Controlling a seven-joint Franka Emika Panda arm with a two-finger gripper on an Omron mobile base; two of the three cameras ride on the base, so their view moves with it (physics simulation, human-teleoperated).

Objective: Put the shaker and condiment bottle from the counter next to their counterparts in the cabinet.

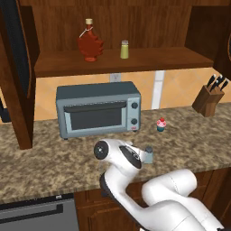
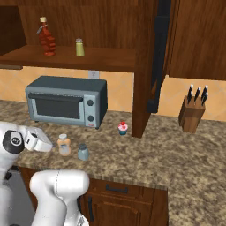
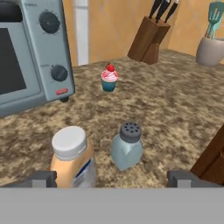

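The pale orange-tan condiment bottle with a whitish cap stands on the granite counter, close in front of my left fingertip. Just right of it stands the grey-blue shaker, upright. My gripper is open, its fingertips wide apart and holding nothing. From the right base, the hand is low over the counter, just left of the bottle and shaker. On the cabinet shelf stand the red leaf-shaped bottle and the yellow-green shaker.
A grey toaster oven stands on the counter under the shelf. A small cupcake sits to its right. Further right is a knife block, with a utensil holder beyond it. A dark cabinet side panel reaches down to the counter.
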